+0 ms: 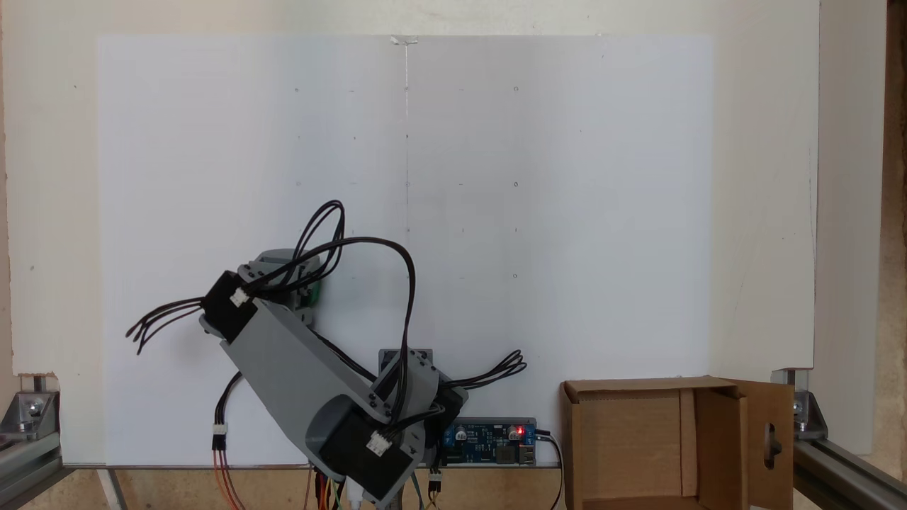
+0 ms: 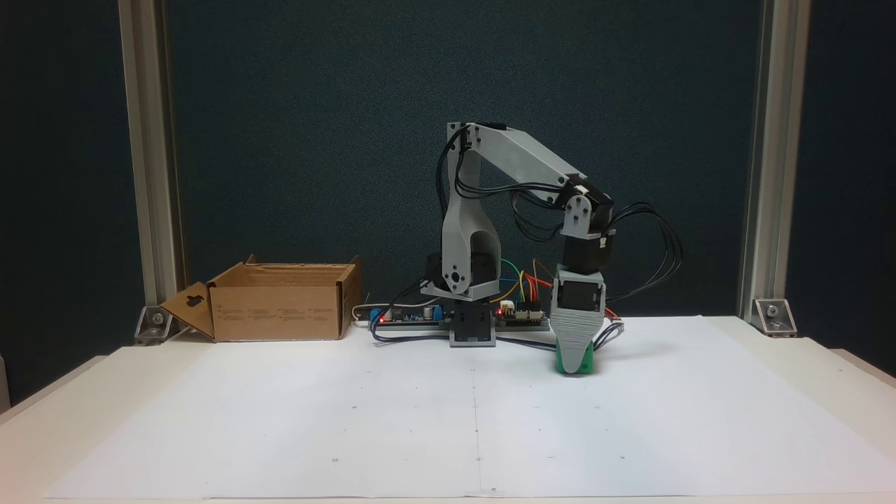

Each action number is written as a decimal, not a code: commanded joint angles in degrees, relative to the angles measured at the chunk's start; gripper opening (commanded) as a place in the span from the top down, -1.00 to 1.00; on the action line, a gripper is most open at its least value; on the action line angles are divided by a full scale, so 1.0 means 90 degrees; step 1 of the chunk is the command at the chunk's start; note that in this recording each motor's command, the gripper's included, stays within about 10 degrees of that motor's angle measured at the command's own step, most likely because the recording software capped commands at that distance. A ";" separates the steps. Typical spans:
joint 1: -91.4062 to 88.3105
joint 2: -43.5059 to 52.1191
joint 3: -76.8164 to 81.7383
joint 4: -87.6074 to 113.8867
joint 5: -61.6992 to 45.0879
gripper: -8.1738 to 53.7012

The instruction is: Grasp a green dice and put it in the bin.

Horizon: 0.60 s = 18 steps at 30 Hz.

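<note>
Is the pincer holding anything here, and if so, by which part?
Cannot be told: the pincer is down at the green dice on the table, one jaw hiding the other.

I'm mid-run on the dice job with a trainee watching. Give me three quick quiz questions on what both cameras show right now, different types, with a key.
1. True or false: the green dice is already inside the bin.
2. Multiple choice: in the front fixed view, where is the gripper? A) over the bin B) down at the white paper, around the dice C) raised high above the arm's base
3. Fill in: in the front fixed view the bin stands to the ____ of the arm's base.

Key: 1 false, the dice is at the gripper tip on the paper, far from the bin. 2 B. 3 left.
</note>
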 commanded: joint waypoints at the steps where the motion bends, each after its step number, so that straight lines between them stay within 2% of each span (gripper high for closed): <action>1: 0.0078 0.0000 -0.0117 -0.0020 0.0391 0.35; 6: 0.0273 0.0176 -0.0117 -0.0146 0.0391 0.35; 12: 0.1221 0.1650 -0.0371 0.0273 0.0049 0.35; 18: 0.2676 0.1875 -0.2781 0.2781 -0.1316 0.35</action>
